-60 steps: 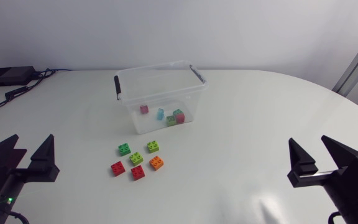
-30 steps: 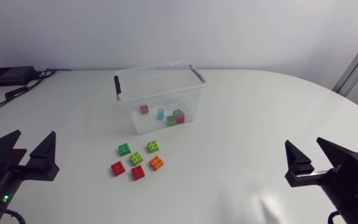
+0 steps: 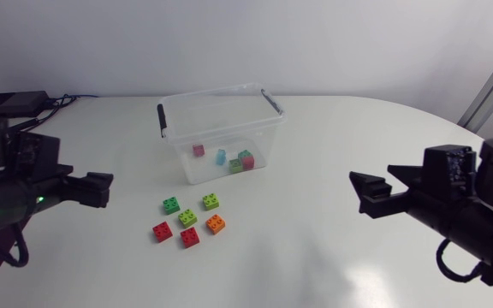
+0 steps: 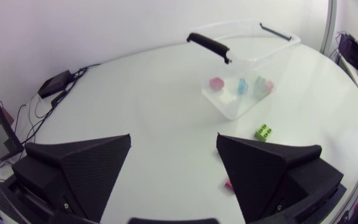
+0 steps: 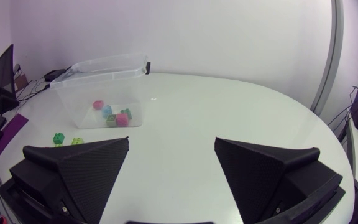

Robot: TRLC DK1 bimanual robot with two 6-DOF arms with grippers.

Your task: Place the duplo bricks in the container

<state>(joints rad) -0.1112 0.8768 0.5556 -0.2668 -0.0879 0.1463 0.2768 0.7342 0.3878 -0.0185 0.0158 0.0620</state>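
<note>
Looks like a robotics lab bench. White table (image 3: 332,145) with a left arm (image 3: 20,175) and right arm (image 3: 456,198) coming in at its near sides, black electronics box (image 3: 11,104) with cables (image 3: 62,99) at the far left, clear container (image 3: 212,128) and loose duplo bricks (image 3: 187,217) set out mid-table.

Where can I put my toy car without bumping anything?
The big bare patch between the container and the right gripper is free. So is the narrow strip between the left gripper and the loose bricks. Right in front of the container it's crowded.
</note>
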